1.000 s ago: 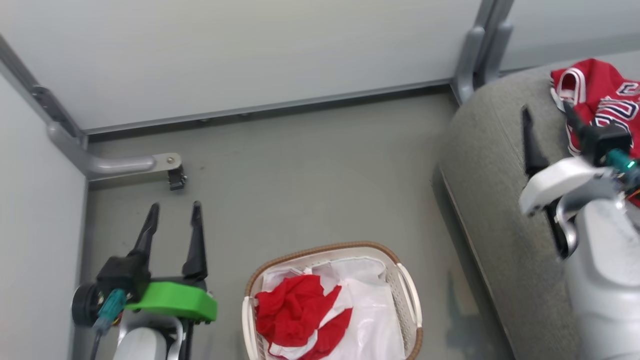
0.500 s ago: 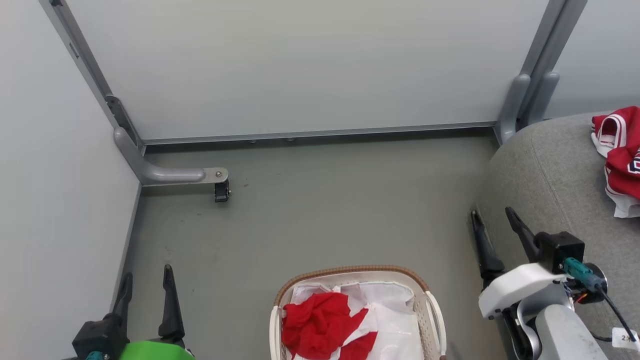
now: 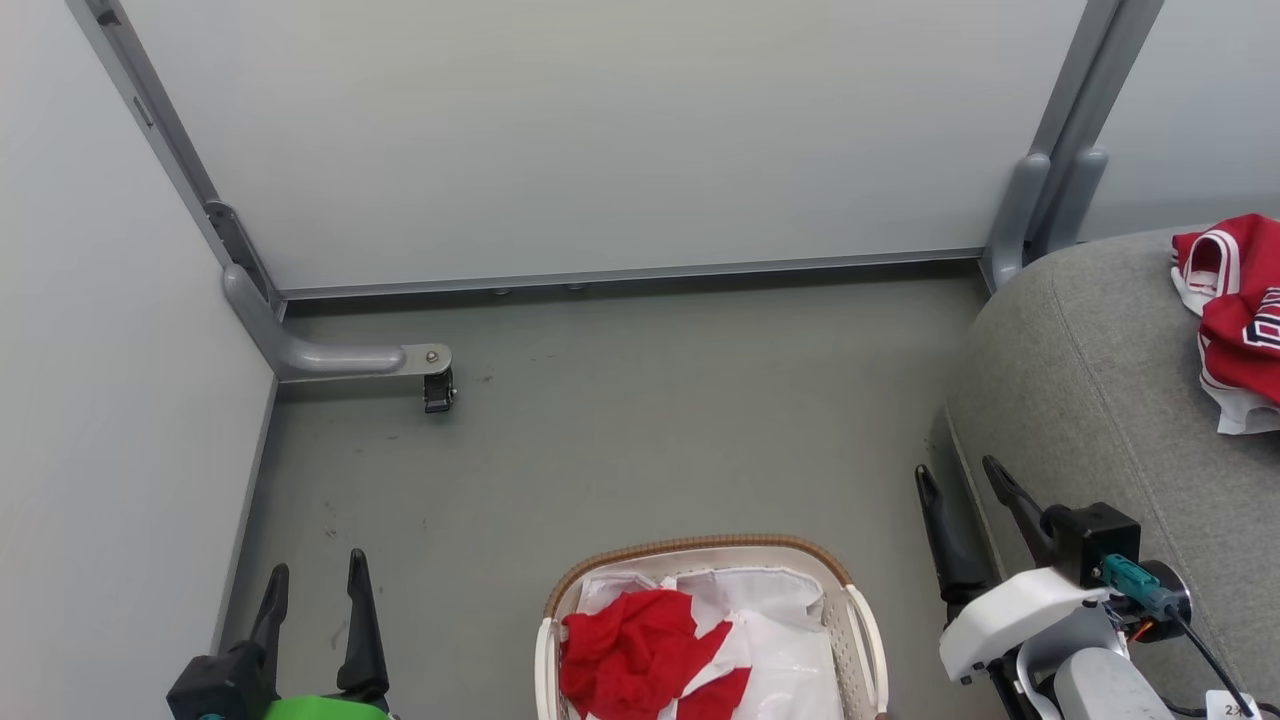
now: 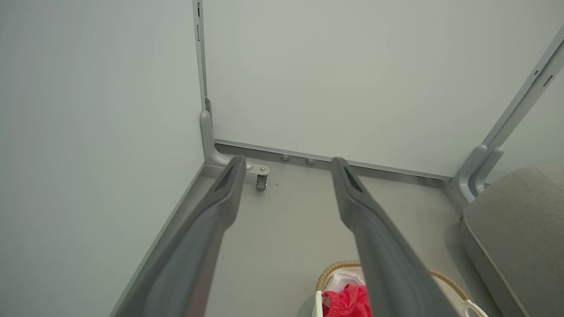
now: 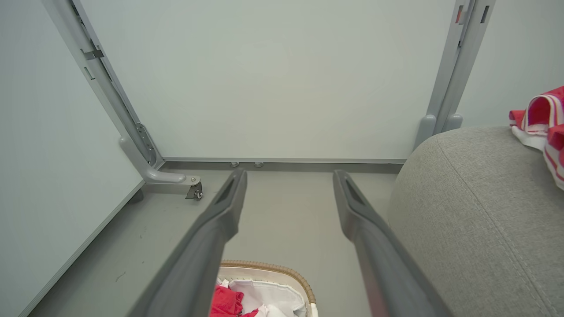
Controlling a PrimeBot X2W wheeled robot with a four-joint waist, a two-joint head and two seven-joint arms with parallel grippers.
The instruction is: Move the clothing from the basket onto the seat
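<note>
— Head view: where's the red clothing (image 3: pixel 630 650)?
— In the basket (image 3: pixel 700 545), between your left gripper (image 3: pixel 318 562) and right gripper (image 3: pixel 956 465). Both jaws are spread and empty. Pinch the top fold, then lift slowly.

The basket (image 3: pixel 700 546) sits on the floor (image 3: pixel 650 430) at six o'clock, a garment (image 3: pixel 630 650) inside it atop a sheet (image 3: pixel 785 655). The seat (image 3: pixel 1090 380) lies at three o'clock, a jersey (image 3: pixel 1235 320) on it. A caster (image 3: pixel 438 388) stands at ten o'clock.
</note>
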